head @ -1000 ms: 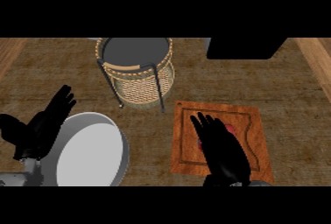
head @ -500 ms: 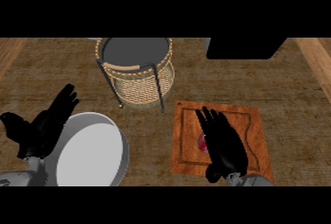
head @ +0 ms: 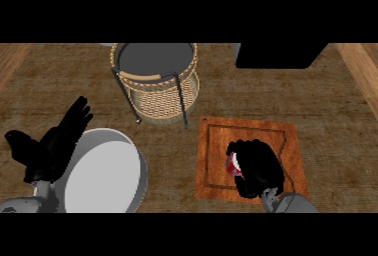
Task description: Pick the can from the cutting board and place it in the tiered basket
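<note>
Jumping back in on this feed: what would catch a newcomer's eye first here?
First, the right robot hand curled over the can, only a red sliver of it showing, on the cutting board at lower right. Next come the big grey plate at lower left, beside the open left robot hand, and the tiered basket at top centre.

Mottled brown bench [head: 325, 100], four things.
A wicker tiered basket [head: 164, 97] stands toward the far edge, a black block [head: 280, 55] at the far right; a wooden cutting board [head: 220, 135] lies by the near edge, a grey plate [head: 103, 172] at the near left corner.
</note>
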Motion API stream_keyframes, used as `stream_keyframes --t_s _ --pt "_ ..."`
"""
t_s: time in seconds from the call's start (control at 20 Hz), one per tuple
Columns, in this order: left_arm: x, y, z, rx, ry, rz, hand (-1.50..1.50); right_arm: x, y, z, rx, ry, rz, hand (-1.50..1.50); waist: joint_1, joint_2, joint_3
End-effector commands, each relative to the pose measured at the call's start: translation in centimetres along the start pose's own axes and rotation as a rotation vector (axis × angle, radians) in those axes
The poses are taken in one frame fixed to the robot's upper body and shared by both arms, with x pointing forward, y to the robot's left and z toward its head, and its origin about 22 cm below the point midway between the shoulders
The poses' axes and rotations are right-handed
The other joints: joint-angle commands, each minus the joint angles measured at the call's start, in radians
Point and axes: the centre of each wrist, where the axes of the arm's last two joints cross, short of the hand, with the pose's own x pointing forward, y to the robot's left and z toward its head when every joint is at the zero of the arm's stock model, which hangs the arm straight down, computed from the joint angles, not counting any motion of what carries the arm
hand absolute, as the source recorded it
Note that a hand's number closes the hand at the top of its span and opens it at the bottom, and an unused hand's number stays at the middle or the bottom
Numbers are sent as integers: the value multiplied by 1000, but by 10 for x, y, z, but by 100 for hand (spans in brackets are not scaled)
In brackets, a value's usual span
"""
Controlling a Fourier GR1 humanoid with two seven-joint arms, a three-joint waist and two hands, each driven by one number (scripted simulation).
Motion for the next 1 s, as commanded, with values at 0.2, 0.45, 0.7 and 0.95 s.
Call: stream_keyframes --t_s 0.2,0.45,0.7,0.95 --pt "-4 10 -5 -6 32 3 0 -6 31 8 28 -54 113 150 -5 6 3" --pt "-2 7 -7 -4 5 16 0 -86 -13 -35 -34 1 123 150 -1 10 4" --pt "-5 1 5 -34 6 -6 0 -181 -44 -50 -132 44 111 150 13 11 5" --pt "-5 8 2 2 -2 7 0 -198 -77 -51 -454 -30 15 150 5 9 5"
